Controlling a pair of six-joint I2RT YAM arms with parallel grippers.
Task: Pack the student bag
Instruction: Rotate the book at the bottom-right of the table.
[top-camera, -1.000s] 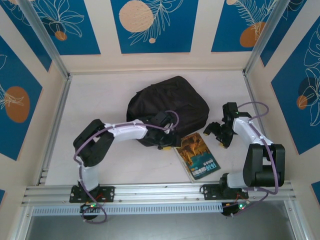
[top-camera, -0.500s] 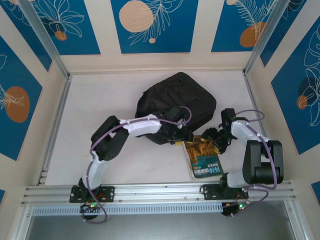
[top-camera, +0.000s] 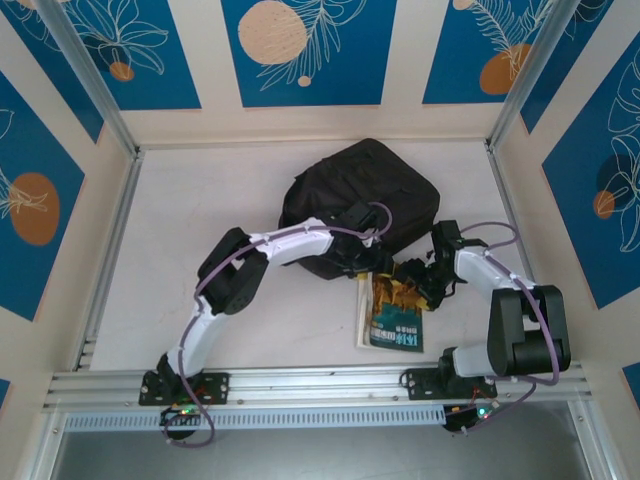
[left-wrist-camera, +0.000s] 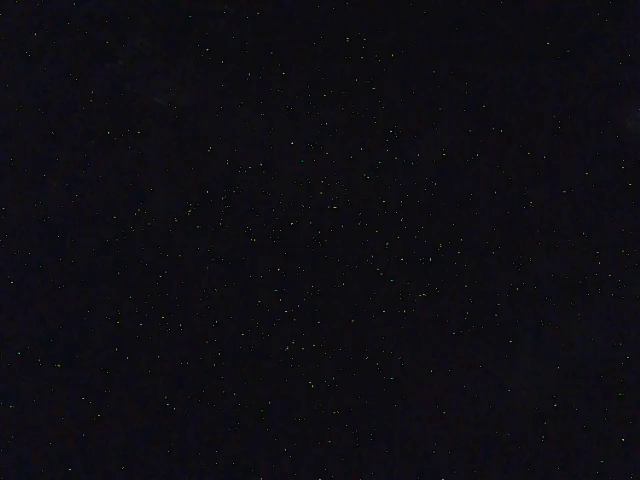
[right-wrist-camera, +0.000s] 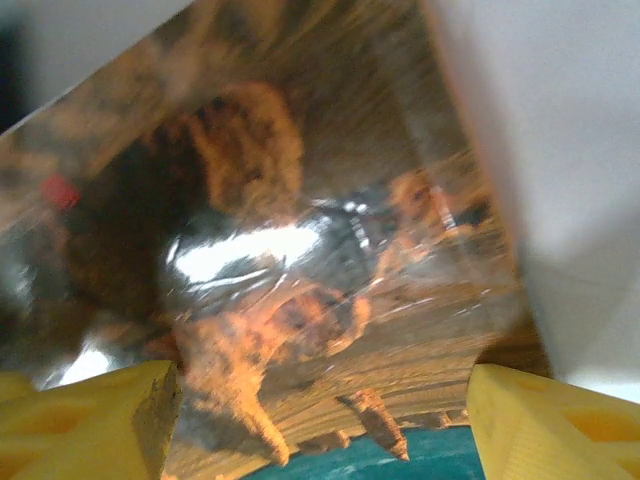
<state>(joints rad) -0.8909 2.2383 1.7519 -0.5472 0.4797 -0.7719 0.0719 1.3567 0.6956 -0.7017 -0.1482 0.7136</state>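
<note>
Nudges book (top-camera: 392, 318) closer to student bag (top-camera: 365, 190), at table's (top-camera: 200, 220) far middle, right claw (top-camera: 415, 284) spread wide. Presses left claw (top-camera: 371, 261) against bag; it is open, cannot tell how wide. Nearly ready to slide in.

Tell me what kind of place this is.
Probably a robot test cell: a white table edged by aluminium rails, blue wall panels, and left arm and right arm bolted at its edge.

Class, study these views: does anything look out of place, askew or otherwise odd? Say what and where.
The book lies outside the student bag, slightly askew on the table, its far end under the right gripper. The left wrist view is dark, probably because the left gripper is pushed against the bag's black fabric.
</note>
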